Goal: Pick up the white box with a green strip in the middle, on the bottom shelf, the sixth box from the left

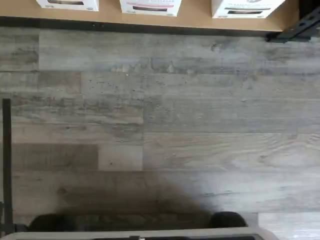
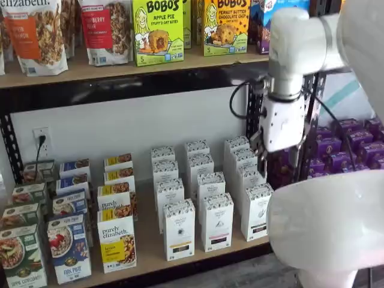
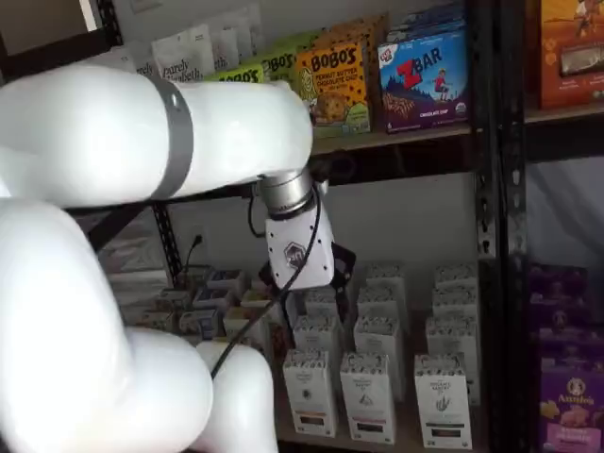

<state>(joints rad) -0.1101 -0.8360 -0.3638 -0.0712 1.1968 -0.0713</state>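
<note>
The white box (image 2: pixel 257 211) stands at the front right of the white cartons on the bottom shelf (image 2: pixel 150 255), with a dark strip low on its face. It also shows in a shelf view (image 3: pixel 442 398) and in the wrist view (image 1: pixel 245 7), where only its lower edge is seen on the tan board (image 1: pixel 200 17). My gripper (image 2: pixel 281 157) hangs in front of the shelves, above and slightly right of that box, clear of it. Its white body and black fingers (image 3: pixel 338 269) show. A wide gap between the fingers can be seen, and nothing is held.
Like white cartons with a reddish strip (image 2: pixel 216 221) and a yellowish strip (image 2: pixel 179 229) stand to its left. Purely Elizabeth boxes (image 2: pixel 117 240) are further left and purple boxes (image 2: pixel 351 147) to the right. A black upright (image 3: pixel 486 226) stands beside the target. My arm's white links (image 2: pixel 324 228) fill the foreground, above grey plank floor (image 1: pixel 160 125).
</note>
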